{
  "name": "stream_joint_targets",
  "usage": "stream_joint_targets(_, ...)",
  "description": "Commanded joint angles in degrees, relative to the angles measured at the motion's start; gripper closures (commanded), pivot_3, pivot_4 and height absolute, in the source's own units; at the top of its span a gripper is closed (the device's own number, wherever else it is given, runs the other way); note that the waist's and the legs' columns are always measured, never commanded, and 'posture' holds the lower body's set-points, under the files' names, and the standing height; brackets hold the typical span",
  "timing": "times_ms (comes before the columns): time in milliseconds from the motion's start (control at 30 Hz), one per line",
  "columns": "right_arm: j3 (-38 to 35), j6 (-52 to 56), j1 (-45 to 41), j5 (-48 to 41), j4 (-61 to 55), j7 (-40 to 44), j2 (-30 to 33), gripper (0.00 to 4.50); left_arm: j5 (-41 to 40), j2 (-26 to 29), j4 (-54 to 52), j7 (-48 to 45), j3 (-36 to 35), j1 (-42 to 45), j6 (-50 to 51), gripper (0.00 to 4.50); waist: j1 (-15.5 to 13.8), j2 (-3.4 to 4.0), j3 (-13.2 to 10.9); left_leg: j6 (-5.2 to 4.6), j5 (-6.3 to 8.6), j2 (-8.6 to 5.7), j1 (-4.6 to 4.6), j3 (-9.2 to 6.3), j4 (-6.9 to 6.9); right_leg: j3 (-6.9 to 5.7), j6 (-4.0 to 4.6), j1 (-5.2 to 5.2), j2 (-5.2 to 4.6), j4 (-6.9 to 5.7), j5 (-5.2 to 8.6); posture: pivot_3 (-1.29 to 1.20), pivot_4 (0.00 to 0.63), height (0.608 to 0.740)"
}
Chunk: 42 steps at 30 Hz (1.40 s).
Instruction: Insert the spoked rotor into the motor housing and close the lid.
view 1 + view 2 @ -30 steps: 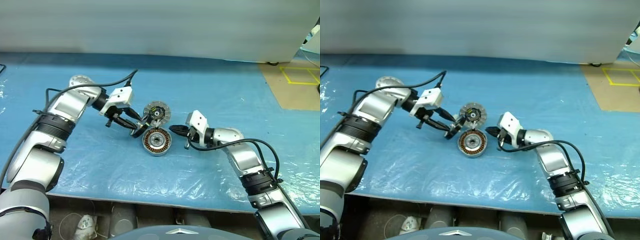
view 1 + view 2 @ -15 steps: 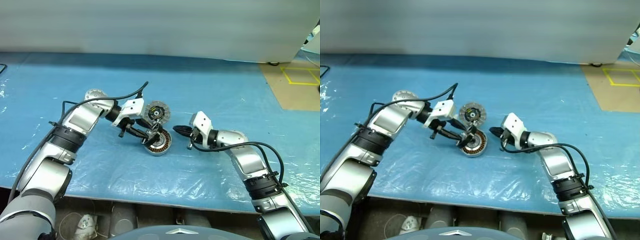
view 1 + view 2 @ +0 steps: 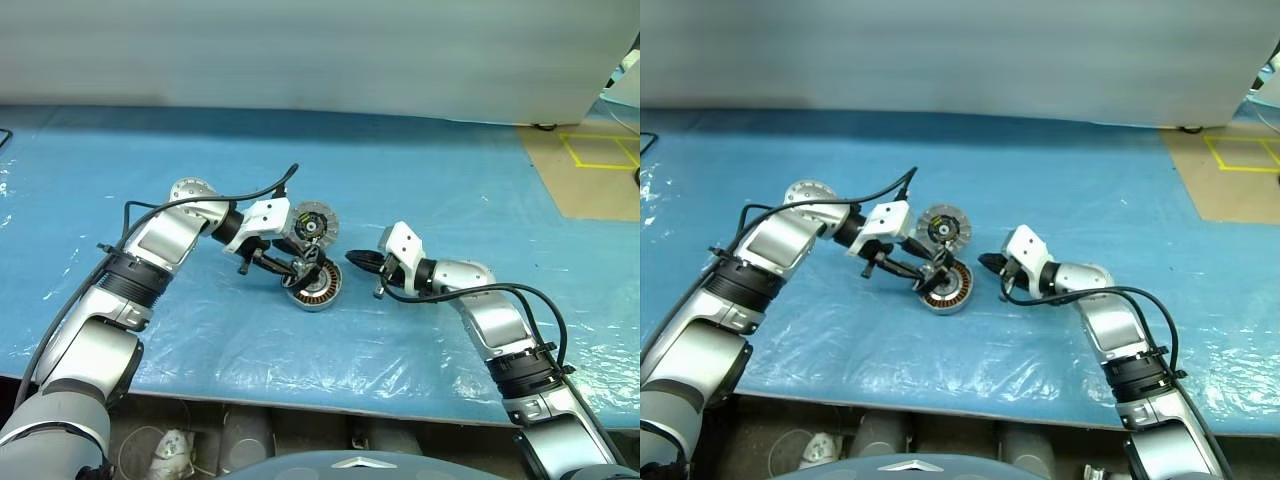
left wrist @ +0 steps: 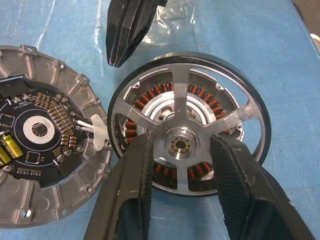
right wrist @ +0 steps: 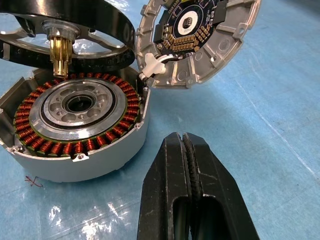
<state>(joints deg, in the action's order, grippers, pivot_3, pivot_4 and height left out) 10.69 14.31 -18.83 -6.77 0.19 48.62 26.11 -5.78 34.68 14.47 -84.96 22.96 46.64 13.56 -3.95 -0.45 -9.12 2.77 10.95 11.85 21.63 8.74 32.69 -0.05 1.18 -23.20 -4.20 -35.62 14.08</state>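
Since 1 second ago, the left arm is sitting closer in, its gripper [image 3: 305, 268] now over the housing [image 3: 316, 288] rather than beside it; in the last half second nothing is shifting.

Going left to right across the blue plastic-covered table [image 3: 450, 180]: the left gripper is gripping the rotor [image 4: 190, 122], its 2 fingers [image 4: 131, 200] partly spread and pinching the spokes on either side of the hub. The rotor is hanging tilted just above the housing, its brass shaft [image 5: 60, 52] pointing at the dark centre, not yet seated. Copper windings are showing through the spokes. The lid [image 3: 312, 224] is lying just behind the housing, circuit-board face up, joined to it by a white connector [image 5: 152, 64]. Near the housing's right side, the right gripper [image 3: 353, 258] is hovering with its jaws closed on nothing, pointing at the housing.
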Motion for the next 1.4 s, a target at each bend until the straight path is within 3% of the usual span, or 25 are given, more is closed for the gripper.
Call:
stream_joint_targets(33, -0.69, -0.68, -0.29, -0.64, -1.6, -0.26, -0.05, 4.5, 1.35, 0.47, -0.55, -0.47, 0.33, 0.47, -0.78, 2.74, 0.0, 0.0, 0.0, 0.0, 0.0, 0.0, 0.0, 0.0, 0.0, 0.0, 0.0, 0.0, 0.0, 0.0, 0.0, 0.0, 0.15, 0.74)
stream_joint_targets(233, -0.65, -0.83, -0.48, -0.53, -1.4, -0.51, -0.03, 4.5, 1.79, -0.04, -0.22, -0.75, 0.31, 0.7, -0.9, 2.74, 0.0, 0.0, 0.0, 0.0, 0.0, 0.0, 0.0, 0.0, 0.0, 0.0, 0.0, 0.0, 0.0, 0.01, 0.0, 0.0, 0.15, 0.74)
stream_joint_targets(333, -0.66, -0.95, -0.51, -0.49, -1.3, -0.54, 0.03, 4.5, 1.67, -1.18, -0.12, 0.47, -0.52, 0.96, -1.08, 2.12, -0.03, 0.0, 0.0, 0.0, 0.0, 0.0, 0.0, 0.0, 0.0, 0.0, 0.0, 0.0, 0.0, 0.01, 0.0, 0.0, 0.15, 0.74)
stream_joint_targets(467, -0.69, -1.0, -0.57, -0.46, -1.16, -0.57, 0.14, 4.5, 1.34, -2.95, 0.48, 3.15, -2.02, 2.17, 0.87, 0.77, -0.05, 0.0, 0.0, 0.0, 0.0, 0.0, 0.01, 0.0, 0.0, -0.01, 0.0, 0.0, -0.01, 0.01, 0.0, 0.0, 0.15, 0.74)
stream_joint_targets(700, -2.13, -0.57, 0.43, -1.39, -2.4, -0.82, 0.91, 4.5, -9.12, -0.75, -7.26, 5.9, -12.51, -0.6, 12.79, 0.77, 0.14, 0.02, -0.01, 0.0, 0.0, 0.01, 0.03, 0.0, -0.02, -0.01, 0.01, -0.03, 0.02, 0.01, 0.0, 0.0, 0.15, 0.74)
stream_joint_targets(833, -3.12, -0.33, 0.79, -2.97, -3.47, -0.26, 0.71, 4.5, -15.55, 1.02, -16.3, 9.6, -18.78, -10.2, 19.42, 1.69, 0.28, 0.1, -0.04, 0.0, 0.0, -0.01, 0.02, 0.01, -0.06, 0.02, 0.0, -0.03, 0.01, 0.06, 0.0, 0.0, 0.15, 0.74)
stream_joint_targets(1000, -3.43, 0.08, 0.41, -5.32, -4.87, 1.57, 1.09, 4.5, -21.42, -0.28, -26.57, 16.5, -24.76, -24.95, 22.23, 3.5, 0.02, 0.13, -0.08, -0.01, 0.01, 0.03, 0.1, 0.0, -0.09, -0.07, 0.02, -0.05, 0.01, 0.14, 0.01, 0.0, 0.15, 0.74)
stream_joint_targets(1100, -3.39, 0.71, -0.47, -6.74, -5.49, 2.76, 0.85, 4.5, -20.69, -1.99, -28.01, 20.84, -26.25, -30.91, 18.38, 4.47, -0.06, 0.15, -0.09, -0.02, 0.01, 0.04, 0.11, -0.01, -0.06, -0.1, 0.02, -0.04, -0.01, 0.14, 0.01, 0.0, 0.15, 0.74)
stream_joint_targets(1233, -1.41, 2.0, -1.64, -7.77, -6.6, 4.86, 0.13, 4.5, -17.52, -5.85, -24.46, 28.16, -27.09, -33.26, 11.89, 4.47, 0.05, 0.16, -0.09, -0.03, 0.02, 0.06, 0.11, 0.0, 0.03, -0.06, 0.02, -0.02, -0.01, 0.18, 0.02, 0.0, 0.15, 0.74)
stream_joint_targets(1400, 2.73, 2.82, -2.64, -6.71, -7.03, 6.55, -1.13, 4.5, -19.14, -7.62, -24.74, 27.89, -25.13, -34.75, 8.97, 4.47, 0.22, 0.16, -0.09, -0.04, 0.01, 0.06, 0.06, 0.01, 0.04, 0.0, 0.02, -0.02, 0.01, 0.18, 0.02, 0.0, 0.15, 0.74)
